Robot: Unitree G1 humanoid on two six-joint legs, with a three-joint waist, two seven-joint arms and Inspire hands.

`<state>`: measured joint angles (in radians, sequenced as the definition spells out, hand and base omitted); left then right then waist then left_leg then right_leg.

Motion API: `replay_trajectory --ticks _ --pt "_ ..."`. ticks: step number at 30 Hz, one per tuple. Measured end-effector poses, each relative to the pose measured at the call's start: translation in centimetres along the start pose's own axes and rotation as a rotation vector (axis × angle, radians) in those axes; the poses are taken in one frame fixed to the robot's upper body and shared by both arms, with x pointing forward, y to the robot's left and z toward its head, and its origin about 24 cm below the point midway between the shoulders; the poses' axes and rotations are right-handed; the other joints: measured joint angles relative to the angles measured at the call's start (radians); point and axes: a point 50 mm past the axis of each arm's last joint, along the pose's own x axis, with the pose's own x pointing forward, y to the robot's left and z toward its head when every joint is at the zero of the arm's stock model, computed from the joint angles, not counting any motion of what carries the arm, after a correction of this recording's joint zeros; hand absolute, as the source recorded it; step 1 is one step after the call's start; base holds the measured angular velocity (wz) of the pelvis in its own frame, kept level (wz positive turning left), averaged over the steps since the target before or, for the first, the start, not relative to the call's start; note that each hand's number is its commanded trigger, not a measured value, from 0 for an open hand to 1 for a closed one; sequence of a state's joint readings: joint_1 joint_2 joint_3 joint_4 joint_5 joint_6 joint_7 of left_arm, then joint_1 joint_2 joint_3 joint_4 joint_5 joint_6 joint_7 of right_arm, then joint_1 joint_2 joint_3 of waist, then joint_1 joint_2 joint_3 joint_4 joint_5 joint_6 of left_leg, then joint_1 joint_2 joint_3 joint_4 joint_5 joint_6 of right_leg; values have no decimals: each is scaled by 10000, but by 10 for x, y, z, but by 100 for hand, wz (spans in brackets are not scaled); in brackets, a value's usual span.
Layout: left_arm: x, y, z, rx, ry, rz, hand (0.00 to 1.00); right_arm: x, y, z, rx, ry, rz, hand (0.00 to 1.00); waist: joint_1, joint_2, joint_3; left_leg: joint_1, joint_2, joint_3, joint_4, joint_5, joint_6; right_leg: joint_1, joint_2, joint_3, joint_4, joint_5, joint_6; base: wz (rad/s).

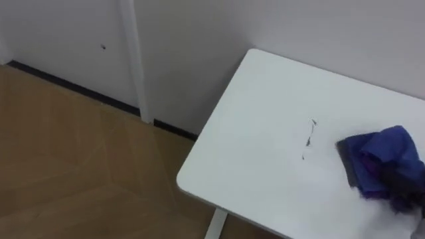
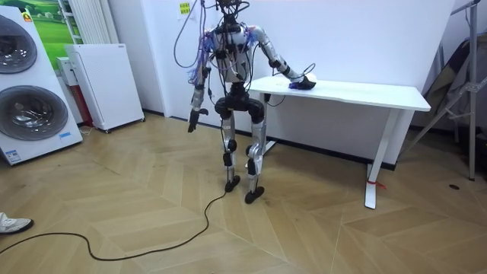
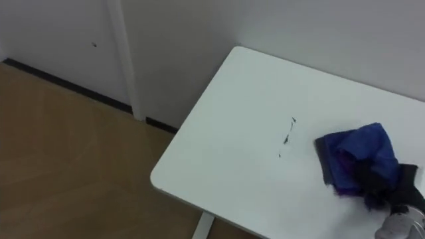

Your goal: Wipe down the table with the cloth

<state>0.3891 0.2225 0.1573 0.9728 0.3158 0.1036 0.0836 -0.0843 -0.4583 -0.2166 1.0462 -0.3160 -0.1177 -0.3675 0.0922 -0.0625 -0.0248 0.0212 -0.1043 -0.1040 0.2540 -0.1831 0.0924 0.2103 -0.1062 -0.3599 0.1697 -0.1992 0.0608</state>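
**As right hand [image 1: 402,190] lies on blue cloth [image 1: 377,158], dark marks [image 1: 310,137] sit just beside it**

While the robot stands at the end of the white table [image 1: 252,126] on the room view's left, facing the wall [image 1: 199,46], its right arm reaches out over the tabletop. The right hand rests on the near edge of the crumpled blue cloth, which lies on the table toward the robot's right, well in from the rounded corner. Dark fingers [image 3: 388,186] overlap the cloth's folds, but whether they press flat on it or are curled into it cannot be told.

A few thin dark scribble marks lie on the white surface just to the left of the cloth, apart from it. From there to the corner the tabletop is plain white.

The left hand [image 2: 193,120] hangs at the robot's side, away from the table; its state is too small to read.

Below the table edge runs a wooden floor [image 1: 80,166], with a dark skirting board [image 1: 73,86] along the foot of the wall. At the room view's left stand stacked washing machines [image 2: 23,91] and a low white cabinet [image 2: 103,84].
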Motion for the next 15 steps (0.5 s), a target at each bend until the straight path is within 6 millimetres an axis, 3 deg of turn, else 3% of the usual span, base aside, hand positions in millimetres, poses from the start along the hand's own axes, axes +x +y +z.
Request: replay_trajectory --ticks 3,7,9,10,11,12,13,15 --pt "-1 -8 5 150 -170 -193 0 3 2 15 -232 -388 60 100 135 179 8 104 52 216 -19 2 -7 28 3 21 -17 -6 9 -27" --pt "-1 -19 14 454 -317 -558 0 9 8 49 -1386 -1077 92 100 532 273 167 58 213 550 -30 38 -90 -205 77 168 8 7 -16 -41" --pt "-2 -25 16 523 -357 -754 0 7 14 71 -2166 -1834 237 100 855 349 211 -31 277 559 -44 44 -103 -479 178 410 64 81 -162 -65" --pt "-2 -26 18 485 -362 -821 0 3 19 88 -2639 -2568 411 100 964 336 230 -164 318 558 -29 61 -129 -710 243 520 134 105 -228 -53" --pt "-1 -26 22 380 -409 -933 0 -1 25 107 -3103 -3410 669 100 1023 321 311 -261 379 629 -16 77 -156 -878 292 590 182 123 -301 -39" --pt "-1 -27 20 348 -330 -999 0 -4 28 115 -3260 -3773 785 100 1048 238 330 -299 381 651 -15 92 -181 -918 316 594 175 138 -336 -15" --pt "-1 -26 25 248 -416 -1026 0 -7 32 130 -3360 -4306 934 100 1062 272 416 -333 391 645 -18 123 -229 -999 344 599 163 108 -401 0" --pt "-1 -27 26 230 -464 -1049 0 -10 35 139 -3407 -4665 1056 100 1099 165 439 -422 411 641 -68 166 -290 -1140 365 610 168 67 -438 9"
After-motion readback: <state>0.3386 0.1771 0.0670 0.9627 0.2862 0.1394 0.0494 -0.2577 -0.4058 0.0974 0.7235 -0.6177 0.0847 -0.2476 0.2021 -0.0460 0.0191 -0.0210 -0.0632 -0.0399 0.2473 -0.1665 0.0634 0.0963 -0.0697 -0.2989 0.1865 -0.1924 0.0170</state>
